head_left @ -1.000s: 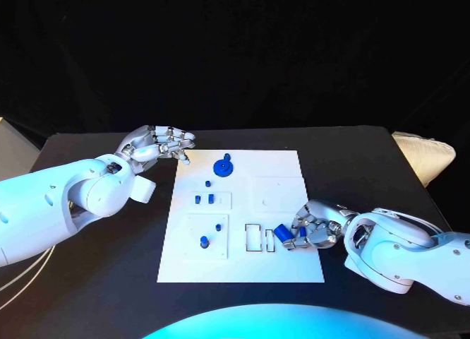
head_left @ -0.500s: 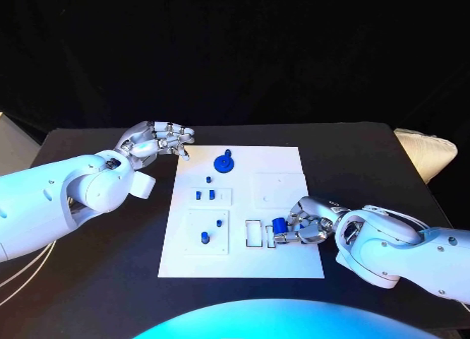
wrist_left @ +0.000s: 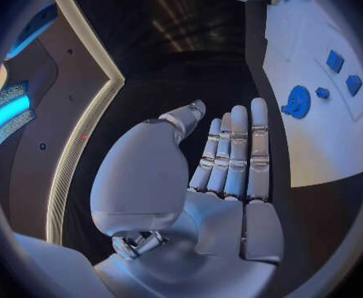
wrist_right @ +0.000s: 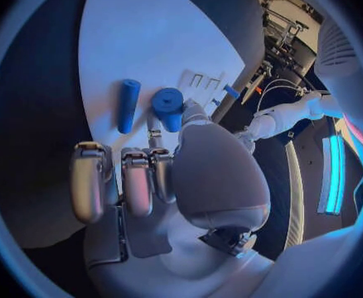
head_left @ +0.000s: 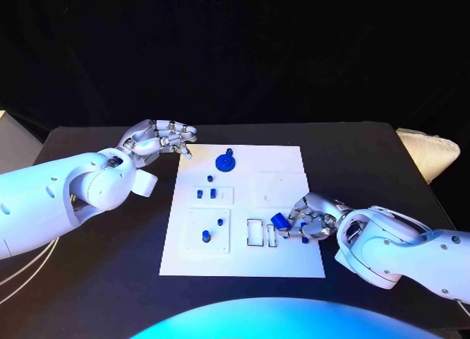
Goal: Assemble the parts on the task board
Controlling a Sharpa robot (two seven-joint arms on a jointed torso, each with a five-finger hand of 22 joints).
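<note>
The white task board (head_left: 286, 166) lies in the middle of the black table. My right hand (head_left: 315, 220) hovers over its near right part, beside two narrow slots (head_left: 262, 234). Thumb and a finger pinch a short blue peg (wrist_right: 167, 104) with a round cap; the peg (head_left: 281, 218) pokes out toward the slots. A blue cylinder (wrist_right: 128, 104) lies on the board right beside it. My left hand (head_left: 160, 138) hovers at the board's far left corner, fingers partly open and holding nothing (wrist_left: 231, 159). A round blue wheel (head_left: 224, 165) sits at the far end.
Several small blue parts stand in the board's left plates: a pair (head_left: 205, 193) in the middle one and two more (head_left: 212, 229) nearer me. A pale object (head_left: 430, 152) lies at the table's right edge. Black table surrounds the board on every side.
My right hand has kept the blue peg in about the same spot, beside the slots. The left hand has stayed put.
</note>
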